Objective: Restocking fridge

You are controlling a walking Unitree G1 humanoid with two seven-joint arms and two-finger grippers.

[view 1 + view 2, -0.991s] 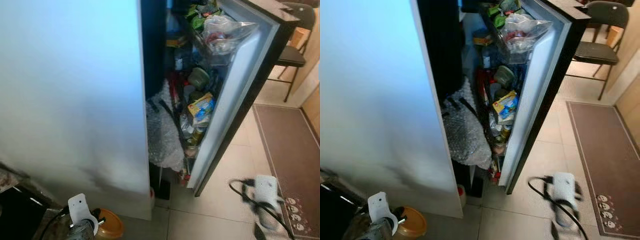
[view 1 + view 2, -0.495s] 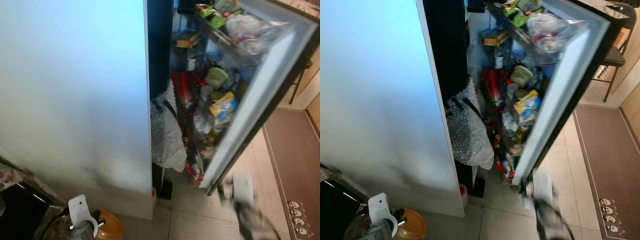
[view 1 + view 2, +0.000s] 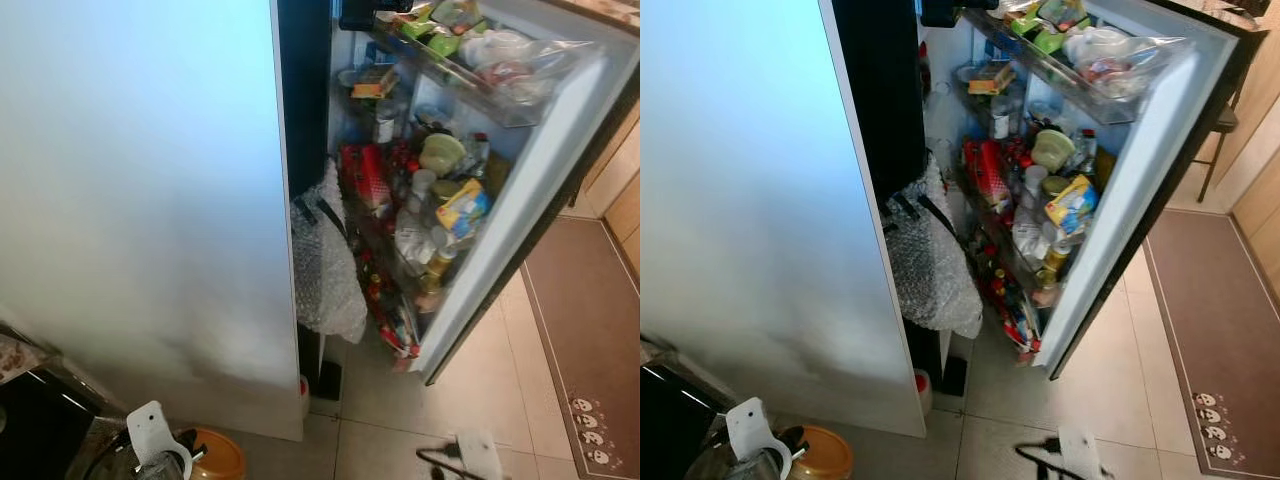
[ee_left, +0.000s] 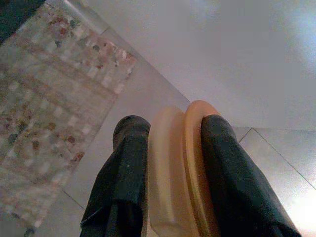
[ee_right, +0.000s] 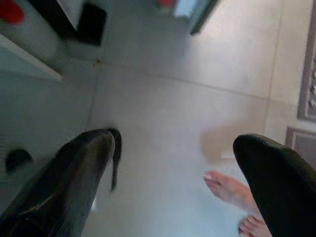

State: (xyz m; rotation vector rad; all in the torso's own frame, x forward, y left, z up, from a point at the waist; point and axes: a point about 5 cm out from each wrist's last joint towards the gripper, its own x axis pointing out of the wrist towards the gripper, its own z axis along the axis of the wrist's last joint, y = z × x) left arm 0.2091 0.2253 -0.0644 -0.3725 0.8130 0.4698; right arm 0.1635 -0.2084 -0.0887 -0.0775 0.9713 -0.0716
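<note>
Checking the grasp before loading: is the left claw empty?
No, the left claw is shut on an orange container, pinched between its two black fingers.

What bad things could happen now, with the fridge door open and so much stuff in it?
1. The fridge door has very full shelves, and packets at the bottom lean outward. A bump could spill them.
2. A bare foot is on the floor near the open right gripper, so a step or swing might hit it.
3. The left gripper pinches an orange-lidded container by its lid and base. It might slip.
</note>
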